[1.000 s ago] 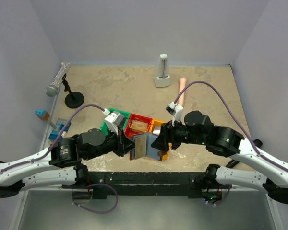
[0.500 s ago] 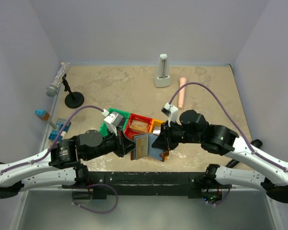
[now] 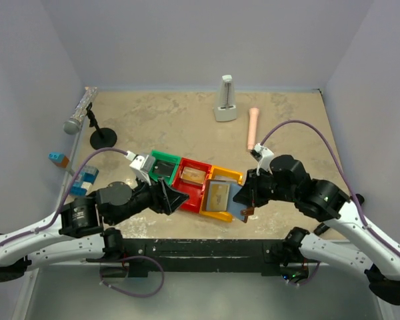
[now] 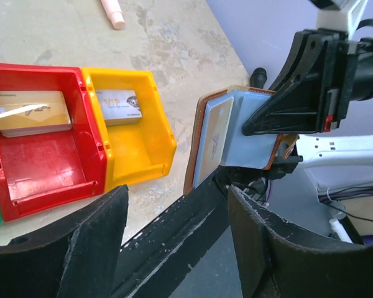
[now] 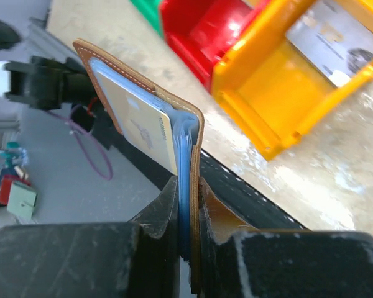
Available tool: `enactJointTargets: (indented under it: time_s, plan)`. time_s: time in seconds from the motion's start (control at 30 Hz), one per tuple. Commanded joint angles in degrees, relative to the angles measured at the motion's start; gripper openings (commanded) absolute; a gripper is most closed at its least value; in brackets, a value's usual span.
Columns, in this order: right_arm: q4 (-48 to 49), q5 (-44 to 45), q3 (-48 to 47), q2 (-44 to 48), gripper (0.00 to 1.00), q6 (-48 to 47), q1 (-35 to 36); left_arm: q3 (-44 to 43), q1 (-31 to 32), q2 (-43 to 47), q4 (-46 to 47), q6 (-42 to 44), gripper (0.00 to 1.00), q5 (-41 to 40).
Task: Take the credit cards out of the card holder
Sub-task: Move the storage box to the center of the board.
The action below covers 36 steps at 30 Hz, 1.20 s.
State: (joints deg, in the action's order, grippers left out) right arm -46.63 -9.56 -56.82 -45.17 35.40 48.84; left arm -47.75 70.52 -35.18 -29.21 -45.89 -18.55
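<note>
The card holder (image 5: 112, 77) is a brown bifold with pale blue panels (image 4: 252, 133), and it hangs open over the table. My right gripper (image 5: 188, 186) is shut on one leaf of it (image 3: 245, 198). A cream card (image 5: 143, 127) sits in its front pocket (image 4: 212, 133). My left gripper (image 4: 177, 192) is open and empty, off to the left of the holder (image 3: 175, 198) and apart from it. A gold card (image 4: 28, 112) lies in the red bin (image 4: 43, 167). A silver card (image 4: 121, 107) lies in the yellow bin (image 4: 140, 146).
A green bin (image 3: 165, 160) adjoins the red bin (image 3: 188, 199). A microphone on a stand (image 3: 87, 110), blue blocks (image 3: 87, 180), a white upright object (image 3: 225, 100) and a pink tube (image 3: 253, 127) stand farther back.
My left gripper let go of the card holder, opened and drew back to the left. My right gripper shut on the holder and carried it to the right.
</note>
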Motion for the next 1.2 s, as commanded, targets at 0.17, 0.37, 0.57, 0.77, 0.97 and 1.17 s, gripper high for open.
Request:
enactJointTargets:
  time_s: [0.17, 0.37, 0.57, 0.77, 0.97, 1.17]
  plan:
    - [-9.9, 3.3, 1.4, -0.4, 0.00, -0.9, -8.6, 0.9, -0.4, 0.0, 1.3, 1.3, 0.68, -2.6]
    - [-1.5, -8.3, 10.6, 3.9, 0.00, -3.2, -9.3, 2.4, -0.4, -2.1, 3.2, 1.7, 0.66, 0.2]
    - [4.1, -11.6, 20.1, 8.4, 0.00, 1.2, -4.6, 6.3, -0.4, 0.0, 3.4, 0.0, 0.65, 0.5]
    - [11.8, -11.4, 25.3, 5.5, 0.00, 6.2, -0.3, 9.9, -0.4, 0.6, 9.2, 0.8, 0.63, 5.5]
    - [21.0, -11.5, 28.8, -0.3, 0.00, 10.5, 1.2, 10.7, 0.1, -5.3, 14.0, 0.0, 0.60, 12.6]
    - [29.2, -10.2, 34.0, -2.6, 0.00, 14.7, 1.4, 15.7, 0.6, -4.3, 18.9, -2.9, 0.60, 14.3]
